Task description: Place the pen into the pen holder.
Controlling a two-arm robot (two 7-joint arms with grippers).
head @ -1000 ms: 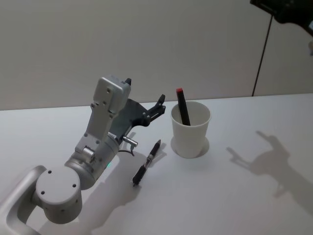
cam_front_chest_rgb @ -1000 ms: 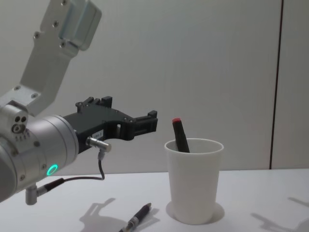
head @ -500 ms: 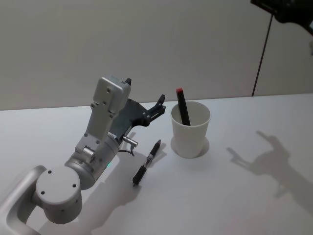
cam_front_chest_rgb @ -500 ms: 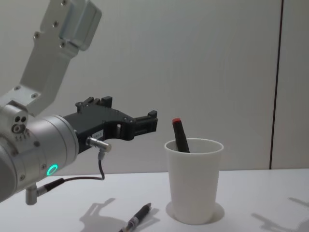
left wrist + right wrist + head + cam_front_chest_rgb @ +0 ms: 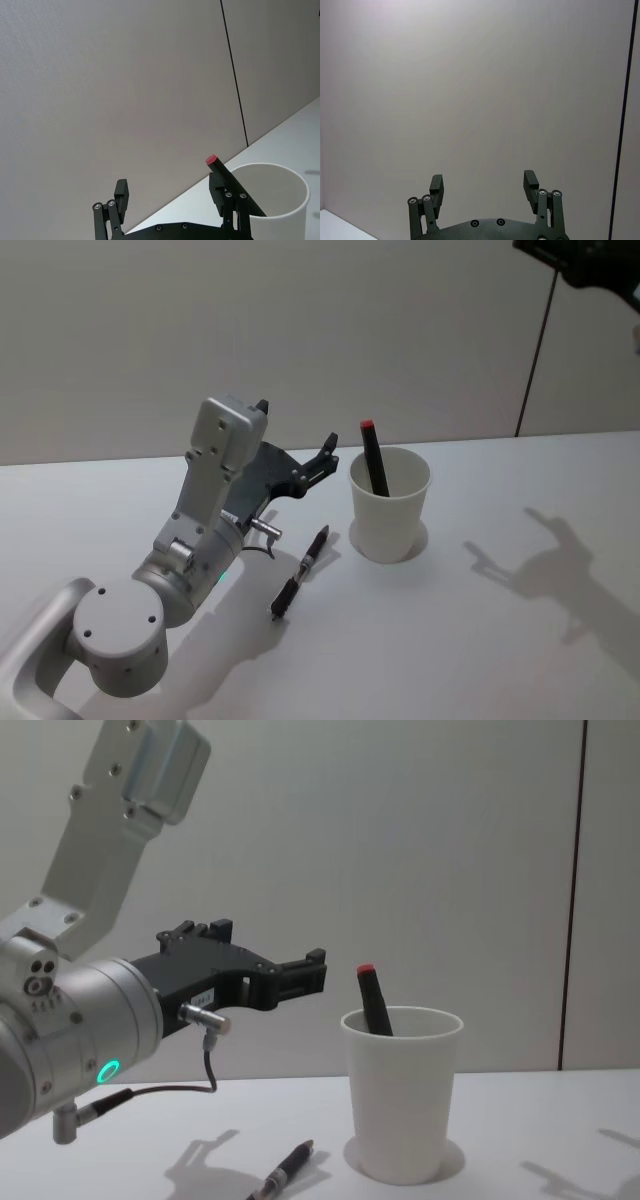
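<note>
A dark pen (image 5: 302, 573) lies flat on the bench (image 5: 470, 650), just left of the pen holder (image 5: 388, 512) and nearer the robot. The pen holder stands upright with a red-capped marker (image 5: 373, 455) inside. Left of its rim hovers the left gripper (image 5: 170, 192), spread apart and empty; the right gripper (image 5: 483, 182), raised high to the pen holder's right, is spread too.

Your head camera looks forward and down on the pen holder (image 5: 389, 505) from above, a little way back. Your chest camera sits lower, facing it side-on from near. Your left wrist camera looks across its rim from close by; all three share it. Your right wrist camera faces the wall (image 5: 470, 100) behind it.
</note>
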